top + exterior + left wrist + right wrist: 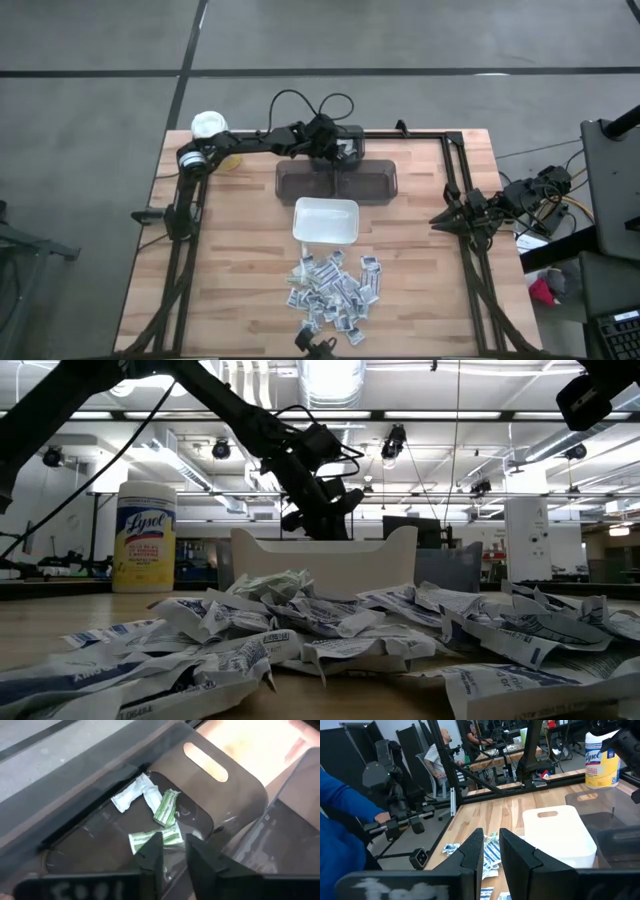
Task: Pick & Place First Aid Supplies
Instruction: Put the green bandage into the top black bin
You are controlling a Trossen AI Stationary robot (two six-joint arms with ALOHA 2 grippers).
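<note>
The left gripper [172, 851] is poised over the dark bin [385, 185], its fingers slightly parted and empty. 3 packets [155, 839] lie below; a straight lift clears the rim.

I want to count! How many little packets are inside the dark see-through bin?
3 packets in the dark bin: a white packet nearest the wall, a green-striped packet beside it, and a third packet just past the left gripper. More may be hidden.
</note>
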